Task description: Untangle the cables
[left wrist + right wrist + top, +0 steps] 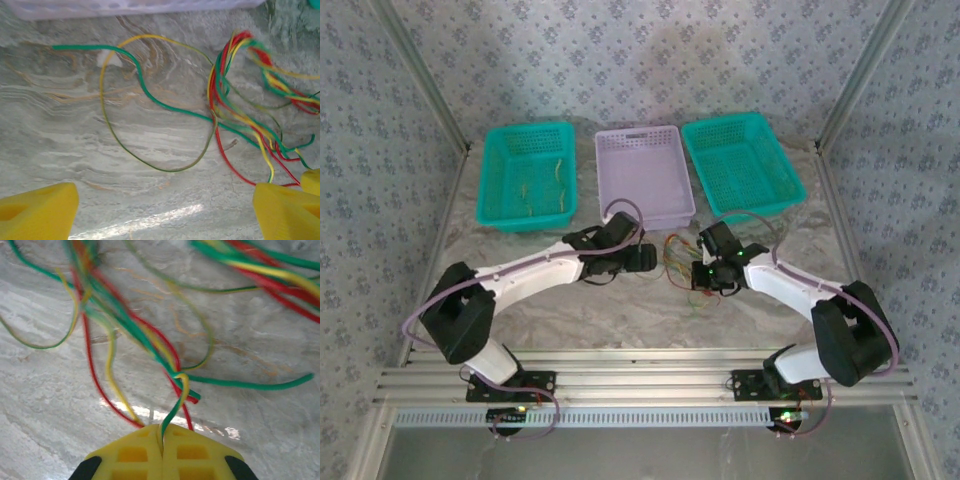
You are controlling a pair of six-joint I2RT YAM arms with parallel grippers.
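cables [677,262] tangled on table [620,315] | lilac basket [642,175] just behind

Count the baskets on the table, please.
3, in a row at the far side: the left teal basket, the purple basket in the middle, the right teal basket.

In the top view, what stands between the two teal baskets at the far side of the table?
A lavender basket stands between the left teal basket and the right teal basket; the top external view shows it.
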